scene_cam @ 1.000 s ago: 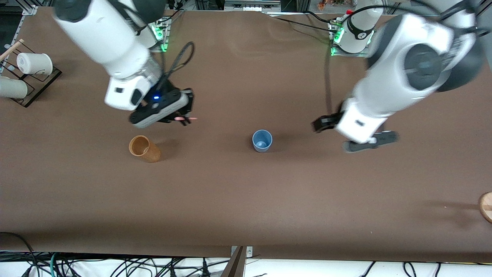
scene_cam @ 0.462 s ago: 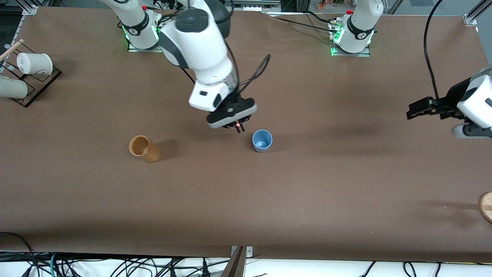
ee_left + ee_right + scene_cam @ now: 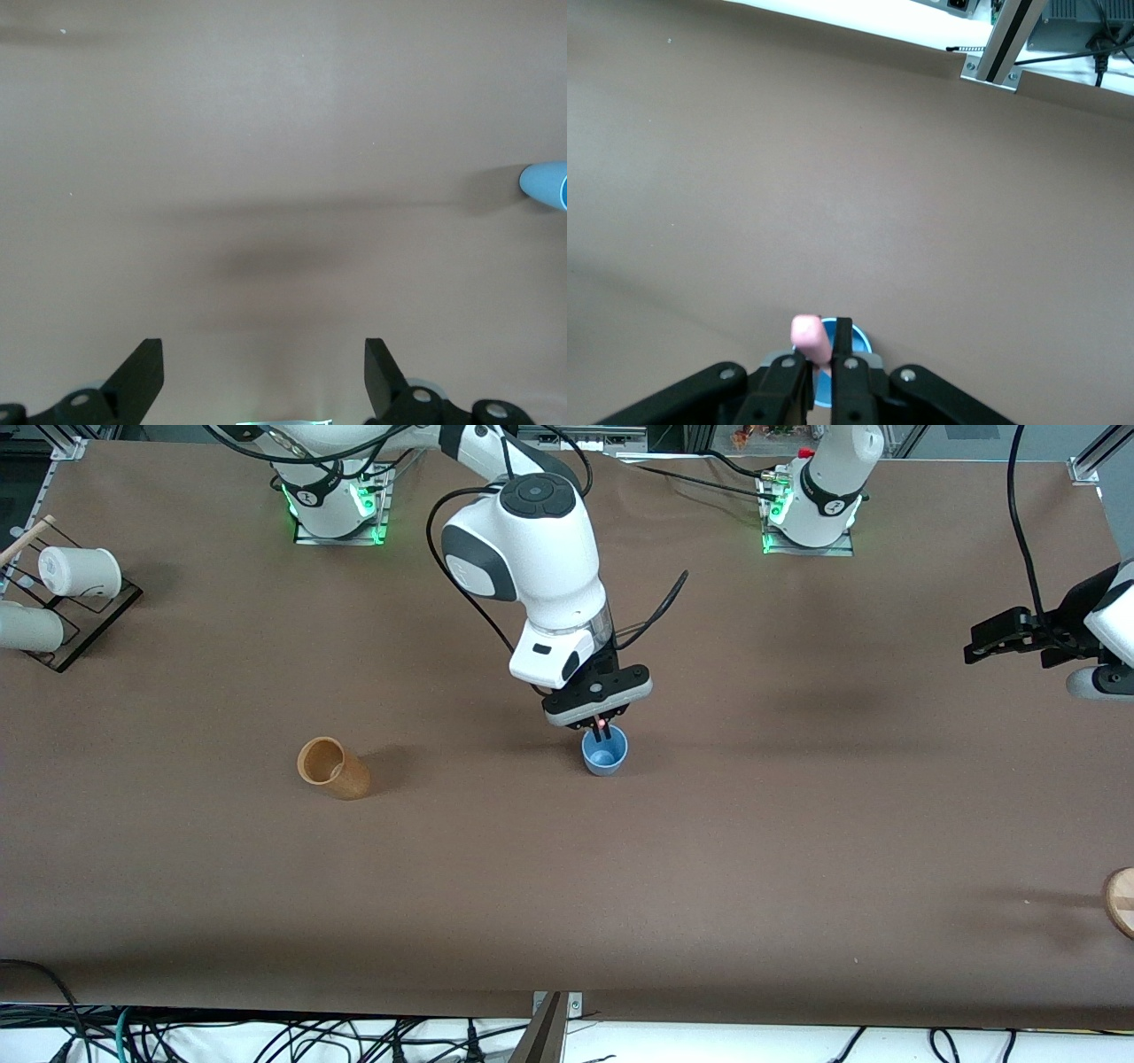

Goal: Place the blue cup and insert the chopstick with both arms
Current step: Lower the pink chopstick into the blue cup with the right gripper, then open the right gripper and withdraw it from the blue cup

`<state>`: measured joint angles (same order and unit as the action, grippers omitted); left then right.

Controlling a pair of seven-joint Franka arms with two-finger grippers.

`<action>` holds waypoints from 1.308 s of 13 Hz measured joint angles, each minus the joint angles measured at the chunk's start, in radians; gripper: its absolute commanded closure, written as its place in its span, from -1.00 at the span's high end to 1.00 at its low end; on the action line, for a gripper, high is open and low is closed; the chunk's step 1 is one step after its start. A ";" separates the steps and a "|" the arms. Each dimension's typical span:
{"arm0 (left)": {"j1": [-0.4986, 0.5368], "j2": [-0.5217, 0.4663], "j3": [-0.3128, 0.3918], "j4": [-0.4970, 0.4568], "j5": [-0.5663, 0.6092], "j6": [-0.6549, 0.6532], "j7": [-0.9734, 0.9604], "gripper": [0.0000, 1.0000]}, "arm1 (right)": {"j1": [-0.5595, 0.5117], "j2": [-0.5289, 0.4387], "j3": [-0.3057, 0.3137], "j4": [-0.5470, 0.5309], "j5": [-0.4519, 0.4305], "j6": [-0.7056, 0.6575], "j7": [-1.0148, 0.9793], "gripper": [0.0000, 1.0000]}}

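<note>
The blue cup [image 3: 604, 751] stands upright in the middle of the table. My right gripper [image 3: 603, 732] hangs over its rim, shut on the pink-red chopstick [image 3: 601, 727], which points down toward the cup's mouth. In the right wrist view the chopstick [image 3: 808, 337] sits between the fingers [image 3: 843, 359] with the cup [image 3: 855, 343] just under them. My left gripper [image 3: 1005, 638] is open and empty, raised over the table at the left arm's end. In the left wrist view [image 3: 263, 367] its fingers stand wide apart over bare table, and the cup [image 3: 547, 183] shows at the frame's edge.
An orange-brown cup [image 3: 332, 767] stands upright toward the right arm's end, level with the blue cup. A rack with white cups [image 3: 66, 593] stands at that end's edge. A round wooden piece [image 3: 1120, 901] sits at the left arm's end, nearer the camera.
My right gripper carried the chopstick from near the orange-brown cup to over the blue cup. My left arm drew away from the blue cup toward its own end of the table.
</note>
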<state>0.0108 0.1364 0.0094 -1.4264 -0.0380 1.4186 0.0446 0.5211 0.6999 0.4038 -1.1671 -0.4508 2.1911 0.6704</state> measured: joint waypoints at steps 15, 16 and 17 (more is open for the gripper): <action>0.003 -0.011 -0.007 -0.043 0.001 0.020 0.043 1.00 | -0.003 0.083 -0.007 0.042 -0.065 -0.042 0.070 1.00; 0.004 -0.011 -0.008 -0.043 0.001 0.021 0.043 1.00 | -0.024 0.058 -0.008 0.048 -0.029 -0.085 0.051 1.00; 0.004 -0.011 -0.008 -0.043 0.001 0.021 0.043 1.00 | -0.051 0.022 -0.008 0.049 0.006 -0.141 0.008 1.00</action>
<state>0.0150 0.1255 0.0013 -1.4698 -0.0374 1.4401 0.0877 0.4706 0.7216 0.3955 -1.1183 -0.4446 2.0497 0.6784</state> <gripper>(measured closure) 0.000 0.000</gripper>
